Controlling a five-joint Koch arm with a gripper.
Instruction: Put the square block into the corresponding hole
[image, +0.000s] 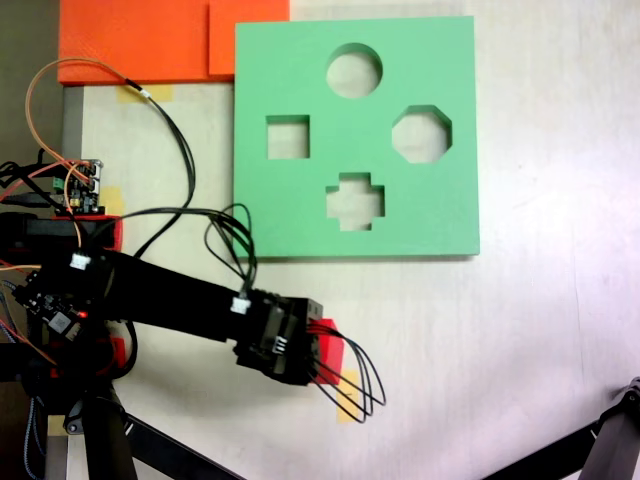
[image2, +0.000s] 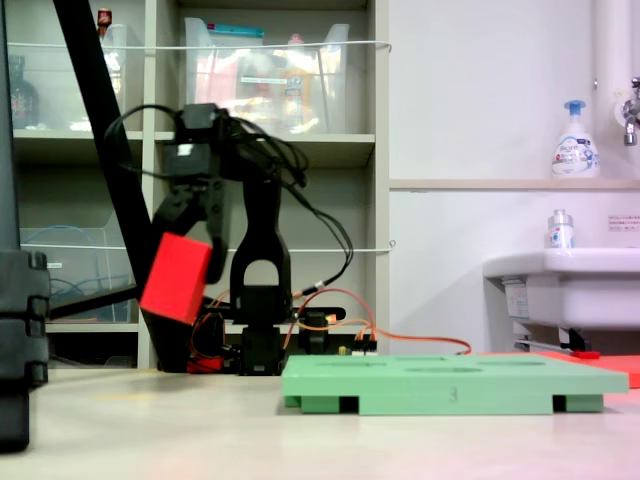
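The square block (image2: 178, 278), a bright red cube, hangs tilted in the air well above the table, with my gripper (image2: 190, 250) shut on its upper part. Seen from above, the block (image: 331, 350) peeks out red under the black wrist, below and in front of the green foam board (image: 300, 60). The gripper (image: 322, 352) is mostly hidden there by the arm. The corresponding hole (image: 287, 137), a square cut-out, lies at the board's left side and is empty. From the side, the board (image2: 440, 385) lies flat to the right of the arm.
The board also has a round cut-out (image: 354, 70), an octagonal one (image: 421, 134) and a cross-shaped one (image: 354, 200). Orange sheets (image: 140, 40) lie at the top left. A yellow tag (image: 348, 407) sits under the cables. A black stand leg (image: 600, 450) crosses the lower right.
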